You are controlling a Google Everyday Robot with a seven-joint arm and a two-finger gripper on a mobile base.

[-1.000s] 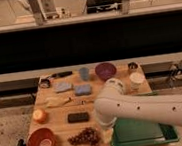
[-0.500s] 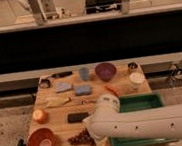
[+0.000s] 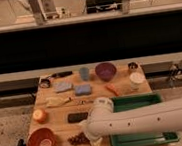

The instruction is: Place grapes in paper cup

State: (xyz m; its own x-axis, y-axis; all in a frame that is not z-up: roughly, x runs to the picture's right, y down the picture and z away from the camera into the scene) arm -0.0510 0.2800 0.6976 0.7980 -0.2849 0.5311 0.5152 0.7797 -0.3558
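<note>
your claw (image 3: 94, 139) is down at the front edge of the tabletop (image 3: 61, 128), tucked under the end of the big white arm (image 3: 151, 117) that reaches in from the right. it's spread wide, not pinching anything as far as i can see. the grapes (image 3: 78, 138) sit on the wood just to the left of the claw, a dark knobbly bunch. the arm hides their right edge, so i can't tell you if the fingers touch them.

further left of the claw, past the grapes, there's a red bowl (image 3: 41, 142) with a pale inside. just behind the claw is a flat dark block (image 3: 77, 117), and back-left of that a small orange round thing (image 3: 39, 115). to the claw's right is a green tray (image 3: 144, 141), with the arm lying across most of it.

behind the tray, well away from the claw, you've got the orange carrot (image 3: 112, 89) and then the paper cup (image 3: 136, 80), standing upright near the back-right corner and nowhere near the grapes. along the back row are a small dark tin (image 3: 132, 66), a purple bowl (image 3: 105, 70) and a blue-grey cup (image 3: 84, 73). two bluish pads (image 3: 82, 89) lie between that row and the dark block.
</note>
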